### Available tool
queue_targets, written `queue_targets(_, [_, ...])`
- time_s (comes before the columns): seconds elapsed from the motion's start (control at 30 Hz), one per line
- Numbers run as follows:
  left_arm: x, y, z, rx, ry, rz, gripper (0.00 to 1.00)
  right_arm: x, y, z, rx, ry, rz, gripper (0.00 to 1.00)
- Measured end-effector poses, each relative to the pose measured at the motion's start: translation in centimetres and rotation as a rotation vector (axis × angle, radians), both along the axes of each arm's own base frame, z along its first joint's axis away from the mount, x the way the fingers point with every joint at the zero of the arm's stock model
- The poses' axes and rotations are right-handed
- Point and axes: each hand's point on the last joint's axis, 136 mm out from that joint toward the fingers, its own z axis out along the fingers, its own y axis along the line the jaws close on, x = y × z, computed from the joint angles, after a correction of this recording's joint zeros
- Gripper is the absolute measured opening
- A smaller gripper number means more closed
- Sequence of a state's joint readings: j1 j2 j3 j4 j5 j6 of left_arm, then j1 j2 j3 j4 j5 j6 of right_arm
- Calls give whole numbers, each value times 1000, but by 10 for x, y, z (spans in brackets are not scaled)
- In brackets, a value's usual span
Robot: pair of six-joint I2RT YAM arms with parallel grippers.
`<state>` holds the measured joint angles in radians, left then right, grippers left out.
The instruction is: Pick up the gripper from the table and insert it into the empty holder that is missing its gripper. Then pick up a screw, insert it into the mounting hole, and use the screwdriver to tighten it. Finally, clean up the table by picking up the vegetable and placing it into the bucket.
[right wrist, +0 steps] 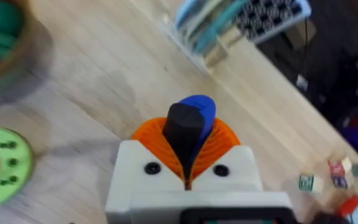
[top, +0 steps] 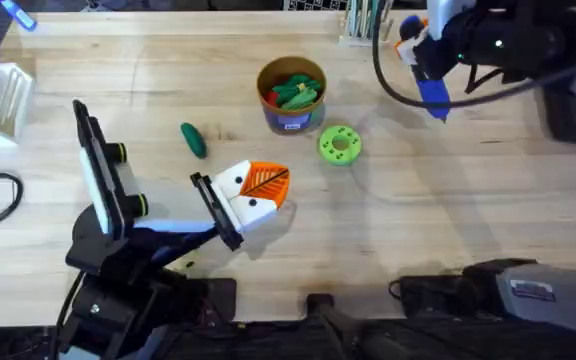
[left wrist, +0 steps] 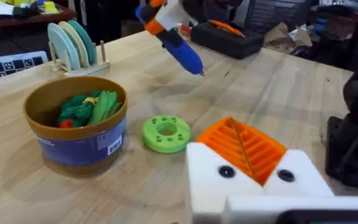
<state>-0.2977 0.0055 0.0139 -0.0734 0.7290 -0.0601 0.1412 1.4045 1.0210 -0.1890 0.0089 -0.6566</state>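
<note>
While the left gripper sits low w/ its orange pads together, holding nothing, the dark green vegetable lies on the wooden table just beyond it. Bucket, holding green toys, stands farther back, green disc beside it. At far right, the right gripper is clamped on the blue screwdriver, prob. tip-down, above the table.

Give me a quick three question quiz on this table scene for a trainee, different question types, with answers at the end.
1. True or false: the vegetable lies on the table, outside the bucket.
2. Which arm holds the screwdriver? A) left B) right C) neither
3. Fill in: the green disc has a ___ in its middle.

Key: 1 true. 2 B, in the right gripper. 3 hole.
</note>
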Motion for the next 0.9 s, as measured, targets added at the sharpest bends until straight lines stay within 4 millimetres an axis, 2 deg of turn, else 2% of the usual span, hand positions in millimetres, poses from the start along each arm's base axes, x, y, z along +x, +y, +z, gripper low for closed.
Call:
queue_targets(0.2, [0,0,0,0,0,0,16,11,-51,-58,-99,137,-139,21])
queue_targets(0.3, [0,0,0,0,0,0,16,7,-66,-86,-150,220,-165,21])
queue_targets(0.5, [0,0,0,0,0,0,16,-12,-68,-140,-251,408,-111,21])
queue_targets(0.6, [0,0,0,0,0,0,16,-15,-65,-147,-279,436,-96,26])
queue_targets(0.73, [0,0,0,0,0,0,16,-16,-62,-147,-286,445,-88,241])
queue_targets(0.77, [0,0,0,0,0,0,16,-17,-61,-146,-286,447,-86,360])
queue_targets(0.9, [0,0,0,0,0,0,16,-14,-58,-139,-290,441,-96,936])
